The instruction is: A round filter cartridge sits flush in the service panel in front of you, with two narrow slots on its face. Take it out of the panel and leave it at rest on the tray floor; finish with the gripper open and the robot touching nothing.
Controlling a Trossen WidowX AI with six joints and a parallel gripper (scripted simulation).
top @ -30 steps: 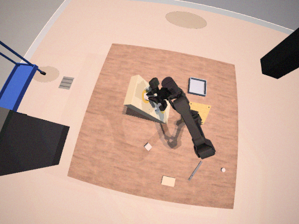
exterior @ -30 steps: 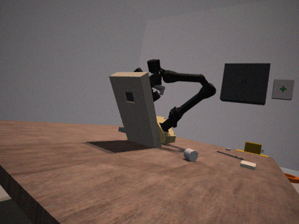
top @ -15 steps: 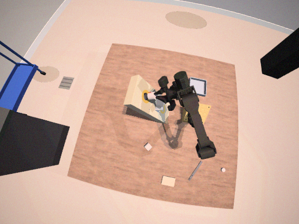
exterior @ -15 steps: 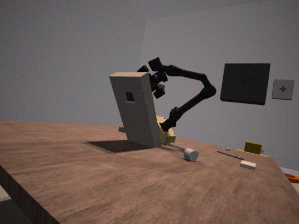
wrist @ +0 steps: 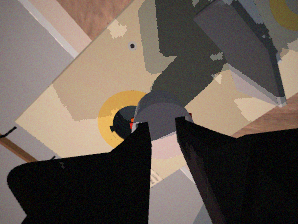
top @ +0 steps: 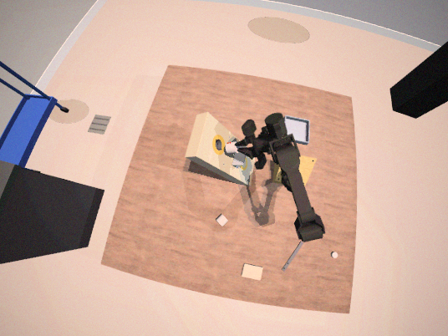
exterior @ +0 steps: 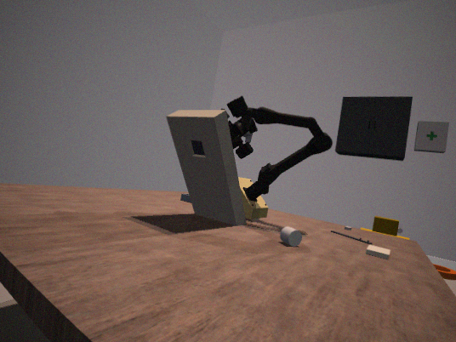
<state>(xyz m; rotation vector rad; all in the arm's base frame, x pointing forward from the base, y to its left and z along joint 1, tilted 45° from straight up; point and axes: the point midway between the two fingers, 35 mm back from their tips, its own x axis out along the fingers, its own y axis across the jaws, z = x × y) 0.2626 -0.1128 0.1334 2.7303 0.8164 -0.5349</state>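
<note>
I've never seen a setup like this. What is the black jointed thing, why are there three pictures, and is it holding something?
The black jointed thing is a robot arm bolted to a wooden table. At its tip is a pincer with two fingers.

The three pictures show one moment from three cameras: one looks down from above, one looks across the table from the side, and one sits on the arm's wrist and looks past the fingers.

The leaning beige slab is a service panel. The yellow ring on it marks a dark hole. The pincer is shut on a round grey filter cartridge, which appears to have come out of that hole.

Beside the arm lies a square tray with a pale floor. Elsewhere on the table are a small white cylinder lying on its side, a flat beige block, a thin rod and a small white ball.
</note>
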